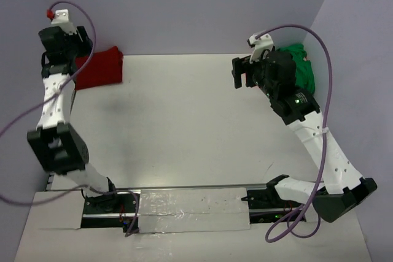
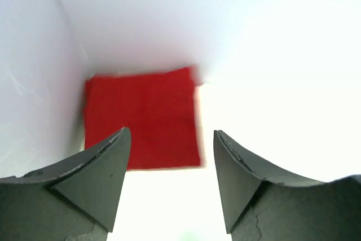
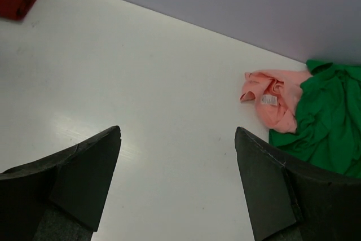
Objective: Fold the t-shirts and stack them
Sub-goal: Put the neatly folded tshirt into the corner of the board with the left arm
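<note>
Red t-shirt (image 2: 144, 117), green t-shirt (image 3: 330, 122), salmon-pink t-shirt (image 3: 273, 103), white table (image 1: 184, 121), lilac wall (image 1: 184, 4)

The left arm (image 1: 54, 105) stretches to the far-left corner of the table (image 1: 184, 127), and the left gripper (image 2: 171, 135) hangs there with fingers spread and empty. The right arm (image 1: 313, 133) reaches over the table's far-right side, with the right gripper (image 3: 177, 131) parted wider and empty.

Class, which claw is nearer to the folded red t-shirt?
Left. The left claw hangs right over the red t-shirt at the far left corner; the right claw is across the table, near the green t-shirt.
</note>
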